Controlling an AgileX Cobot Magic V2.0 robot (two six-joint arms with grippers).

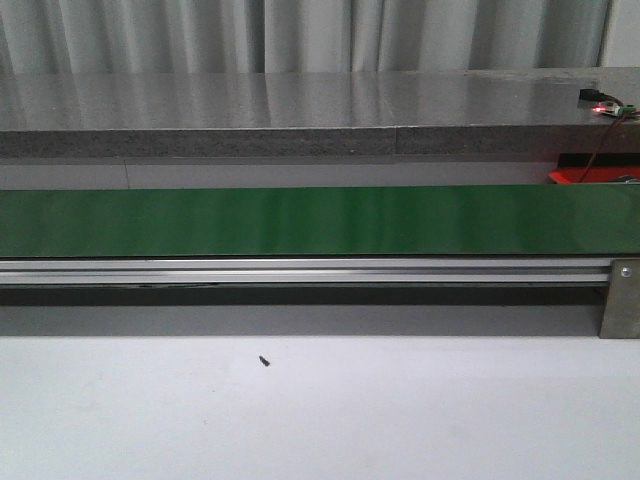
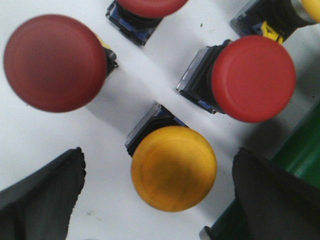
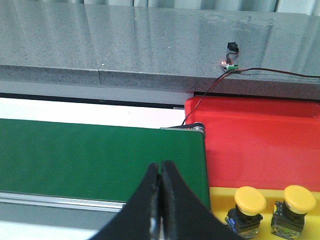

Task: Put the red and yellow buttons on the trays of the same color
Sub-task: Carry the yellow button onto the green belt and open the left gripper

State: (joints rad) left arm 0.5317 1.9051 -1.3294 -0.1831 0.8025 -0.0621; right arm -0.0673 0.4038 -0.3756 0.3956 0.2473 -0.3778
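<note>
In the left wrist view, a yellow button [image 2: 173, 168] stands on the white table between the two fingers of my open left gripper [image 2: 159, 156], which touch nothing. Three red buttons [image 2: 54, 62] [image 2: 252, 78] [image 2: 150, 6] stand close around it, and part of another yellow one [image 2: 312, 7] shows at the frame's corner. My right gripper [image 3: 161, 167] is shut and empty over the green belt [image 3: 100, 160]. Beside the belt's end lie the red tray [image 3: 260, 135], with nothing on its visible part, and the yellow tray [image 3: 220, 197], which carries two yellow buttons [image 3: 250, 199] [image 3: 299, 199].
The front view shows no gripper, only the green conveyor belt [image 1: 300, 220], its metal rail [image 1: 300, 270], the grey counter [image 1: 300, 110] and a corner of the red tray [image 1: 575, 175]. A small board with wires [image 3: 230, 65] lies on the counter. The belt's edge [image 2: 300, 145] runs by the left gripper.
</note>
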